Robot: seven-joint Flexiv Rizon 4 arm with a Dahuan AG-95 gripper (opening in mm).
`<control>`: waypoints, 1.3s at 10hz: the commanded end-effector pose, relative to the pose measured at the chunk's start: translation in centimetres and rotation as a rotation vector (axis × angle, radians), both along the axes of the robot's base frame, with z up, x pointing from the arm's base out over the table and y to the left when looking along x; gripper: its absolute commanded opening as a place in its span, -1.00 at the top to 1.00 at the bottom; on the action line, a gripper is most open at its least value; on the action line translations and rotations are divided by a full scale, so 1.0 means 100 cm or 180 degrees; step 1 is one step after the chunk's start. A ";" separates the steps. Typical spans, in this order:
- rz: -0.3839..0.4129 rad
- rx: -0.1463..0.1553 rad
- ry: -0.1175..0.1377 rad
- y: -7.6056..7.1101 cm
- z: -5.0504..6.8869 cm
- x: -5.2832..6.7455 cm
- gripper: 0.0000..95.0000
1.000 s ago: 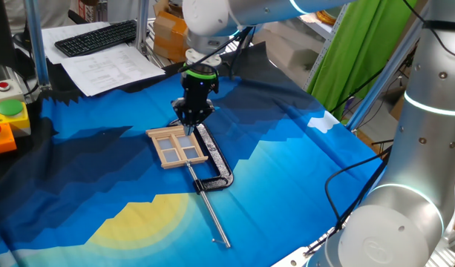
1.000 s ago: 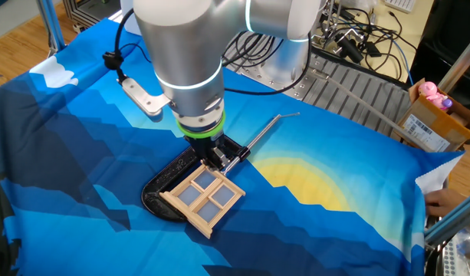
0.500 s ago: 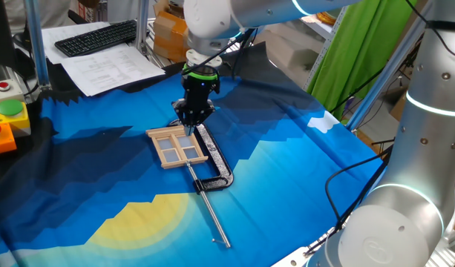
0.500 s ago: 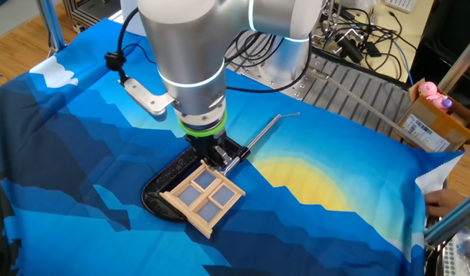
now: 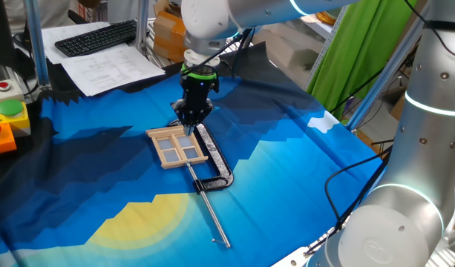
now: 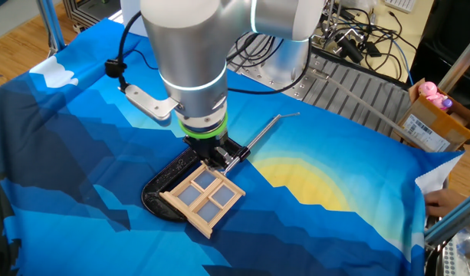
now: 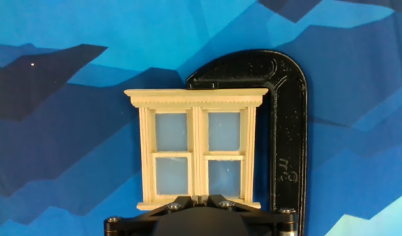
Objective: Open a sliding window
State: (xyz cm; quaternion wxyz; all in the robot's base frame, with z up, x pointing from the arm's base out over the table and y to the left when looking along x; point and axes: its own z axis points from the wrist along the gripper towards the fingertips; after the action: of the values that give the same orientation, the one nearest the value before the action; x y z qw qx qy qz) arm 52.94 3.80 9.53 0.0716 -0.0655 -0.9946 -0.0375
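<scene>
The sliding window [image 5: 179, 144] is a small pale wood frame with four panes, lying flat on the blue cloth; it also shows in the other fixed view [image 6: 206, 195] and in the hand view [image 7: 197, 154]. My gripper [image 5: 191, 126] points straight down at the window's edge beside the clamp, as the other fixed view [image 6: 218, 162] also shows. In the hand view my gripper [image 7: 199, 197] has its fingertips together at the middle of the window's lower rail, hovering a few centimetres above it. I see nothing held between them.
A black metal clamp [image 5: 221, 169] curves round the window's side, and its long silver rod [image 5: 212, 215] runs toward the table's front. A keyboard [image 5: 93, 37] and papers [image 5: 112, 68] lie at the back. A box with red and green buttons [image 5: 8, 119] stands at the left.
The arm's upper body has shifted a little sideways in the other fixed view. The gripper tip and the window stay where they were.
</scene>
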 end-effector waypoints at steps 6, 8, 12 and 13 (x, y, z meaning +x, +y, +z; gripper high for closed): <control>0.0370 -0.0198 -0.0184 -0.009 -0.012 -0.005 1.00; 0.0327 -0.0187 -0.0154 -0.008 -0.006 -0.005 1.00; -0.0025 0.0002 -0.0111 -0.008 -0.006 -0.005 1.00; -0.0073 -0.0031 -0.0071 -0.008 -0.006 -0.005 1.00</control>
State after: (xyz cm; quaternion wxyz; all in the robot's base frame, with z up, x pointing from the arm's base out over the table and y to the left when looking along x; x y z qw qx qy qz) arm 52.56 2.91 9.03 0.0563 -0.0676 -0.9955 -0.0348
